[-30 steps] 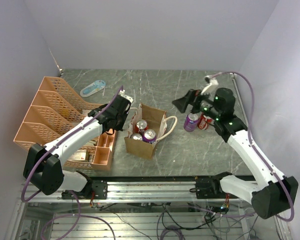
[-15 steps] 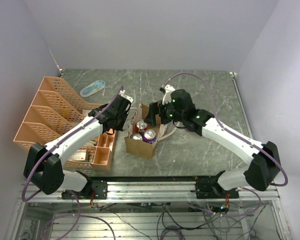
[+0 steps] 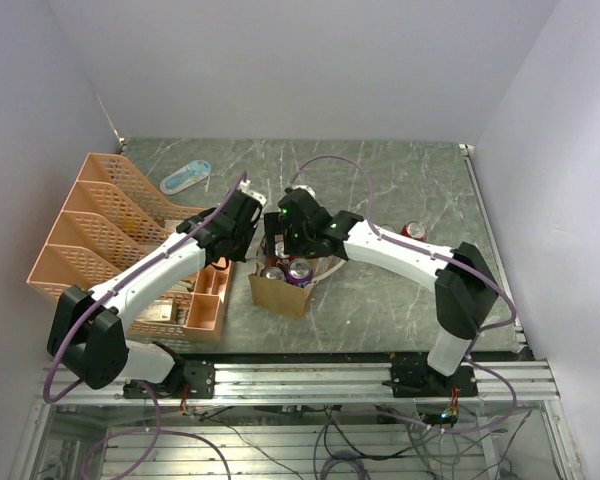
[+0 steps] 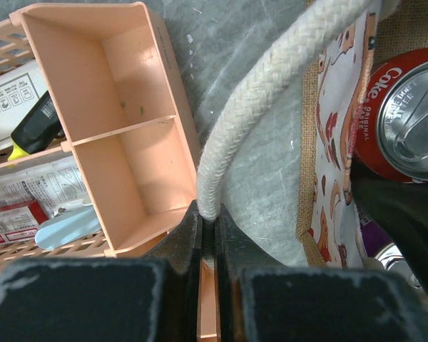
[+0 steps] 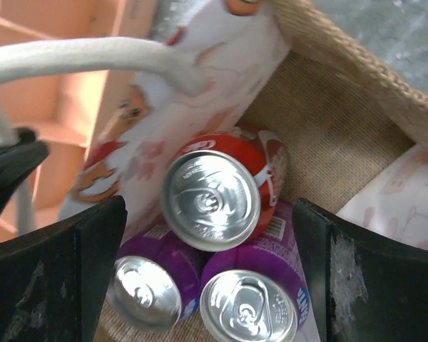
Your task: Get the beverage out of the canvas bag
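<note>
The canvas bag (image 3: 280,290) stands open at mid-table with three cans upright inside: a red cola can (image 5: 214,199) and two purple cans (image 5: 146,292) (image 5: 253,306). My left gripper (image 4: 208,214) is shut on the bag's cream rope handle (image 4: 271,92), at the bag's left side (image 3: 248,225). My right gripper (image 5: 208,206) is open and points down into the bag's mouth, its fingers on either side of the red can without touching it. In the top view it (image 3: 280,235) covers the bag's far end and hides part of the red can.
The orange tray organizer (image 3: 110,230) stands left of the bag, close to my left arm; its small compartments (image 4: 121,121) lie beside the handle. Another red can (image 3: 413,231) stands on the table to the right. A blue-white object (image 3: 185,177) lies at the back left.
My right arm has swung left, from the cans on the table's right side to over the bag's mouth, jaws open. My left gripper has kept hold of the handle.
</note>
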{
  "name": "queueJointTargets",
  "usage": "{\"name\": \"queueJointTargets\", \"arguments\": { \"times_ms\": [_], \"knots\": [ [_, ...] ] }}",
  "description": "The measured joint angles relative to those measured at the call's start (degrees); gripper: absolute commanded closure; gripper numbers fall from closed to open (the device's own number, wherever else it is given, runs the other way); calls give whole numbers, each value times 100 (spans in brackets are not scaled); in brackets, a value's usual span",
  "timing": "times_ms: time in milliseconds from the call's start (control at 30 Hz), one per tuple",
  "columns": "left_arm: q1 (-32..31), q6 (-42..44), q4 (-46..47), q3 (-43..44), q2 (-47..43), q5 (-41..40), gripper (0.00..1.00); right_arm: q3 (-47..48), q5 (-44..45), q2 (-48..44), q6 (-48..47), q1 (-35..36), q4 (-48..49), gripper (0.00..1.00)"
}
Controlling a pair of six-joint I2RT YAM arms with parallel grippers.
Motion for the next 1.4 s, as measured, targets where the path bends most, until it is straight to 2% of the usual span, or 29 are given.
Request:
{"name": "queueJointTargets", "arguments": {
  "times_ms": [333,900,1000,1067,1200,1233,1400],
  "knots": [
    [0,0,0,0,4,0,93,367,824,623,1012,92,-693,0],
    [144,-201,-26,0,15,-262,93,1626,1296,1821,1475,221,-1934,2],
    [149,-223,-46,0,15,-304,93,1661,1318,1845,1508,229,-1989,9],
    [149,-227,-46,0,15,-304,93,1661,1318,1845,1508,229,-1978,11],
    [149,-238,-44,0,17,-302,93,1644,1322,1827,1513,229,-1939,27],
    [149,-243,-39,2,17,-302,93,1622,1318,1812,1508,229,-1897,28],
    [133,-197,-22,15,44,-264,93,1478,1314,1698,1434,245,-1718,64]
  ]
}}
